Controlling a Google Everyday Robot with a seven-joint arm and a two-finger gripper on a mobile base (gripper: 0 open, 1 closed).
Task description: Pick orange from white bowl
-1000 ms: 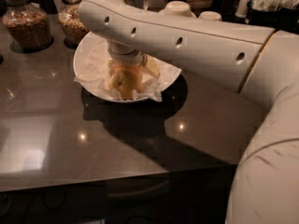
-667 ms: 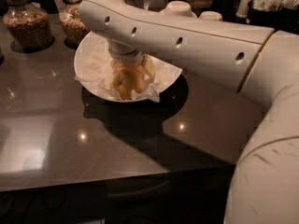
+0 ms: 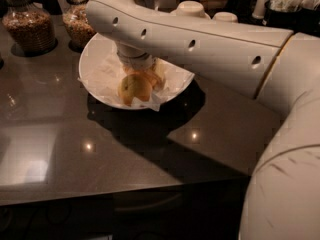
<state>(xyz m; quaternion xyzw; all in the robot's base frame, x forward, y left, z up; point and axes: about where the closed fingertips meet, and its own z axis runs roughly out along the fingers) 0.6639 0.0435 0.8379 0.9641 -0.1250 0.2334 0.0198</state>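
camera view: pincer [image 3: 143, 78] sat low in the wide white paper-lined bowl [image 3: 95, 59] on the dark glossy desk [image 3: 100, 149].
the round, pitted yellowish orange [image 3: 132, 88] lay inside it against the pincer; whether it was gripped, i could not tell.

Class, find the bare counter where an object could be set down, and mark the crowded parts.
Bare counter runs from the white bowl to the near edge. Crowded: the jars behind, and the bowl, where the gripper sits at the orange under the arm.
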